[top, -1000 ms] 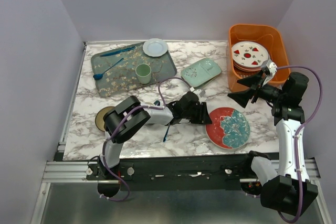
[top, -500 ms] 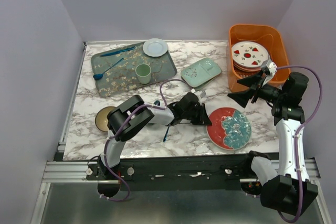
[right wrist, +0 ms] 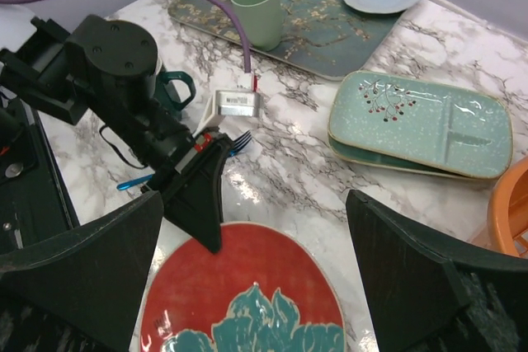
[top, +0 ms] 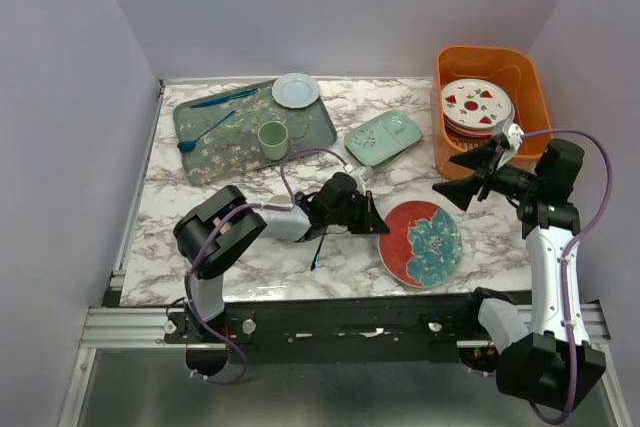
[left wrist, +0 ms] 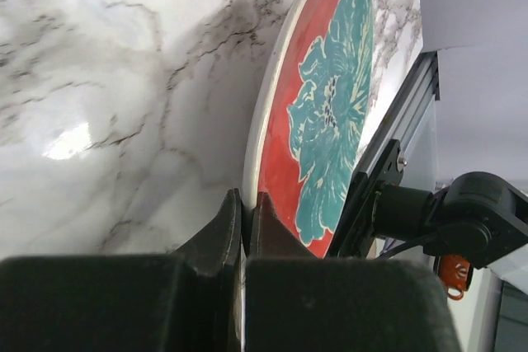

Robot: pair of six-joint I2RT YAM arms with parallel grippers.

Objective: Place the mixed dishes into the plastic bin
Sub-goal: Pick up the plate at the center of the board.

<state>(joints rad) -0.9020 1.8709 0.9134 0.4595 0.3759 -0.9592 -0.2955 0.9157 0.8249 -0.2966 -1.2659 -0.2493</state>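
Observation:
The red plate with the teal flower (top: 422, 245) lies at the front of the marble table, and my left gripper (top: 376, 226) is shut on its left rim. In the left wrist view the fingers (left wrist: 224, 224) pinch the pale rim of this plate (left wrist: 326, 113), which looks tilted up off the marble. My right gripper (top: 460, 175) hangs open above the plate's far side, holding nothing; its wrist view shows the plate (right wrist: 247, 302) below its open gripper (right wrist: 256, 199). The orange plastic bin (top: 526, 82) at the back right holds stacked plates, topped by a white one with red marks (top: 476, 103). A pale-green divided dish (top: 383, 137) lies left of the bin.
A dark floral tray (top: 225, 152) at the back left carries a green cup (top: 272, 139), a small white plate (top: 296, 90) and blue utensils. A blue fork (top: 317, 252) lies under the left arm. A dark mug (right wrist: 175, 88) stands behind the left wrist. Walls close in on three sides.
My left gripper has shut on the red plate's rim and drawn back to the left, pulling the plate a little left and tipping it. The right gripper has stayed open, nearly still.

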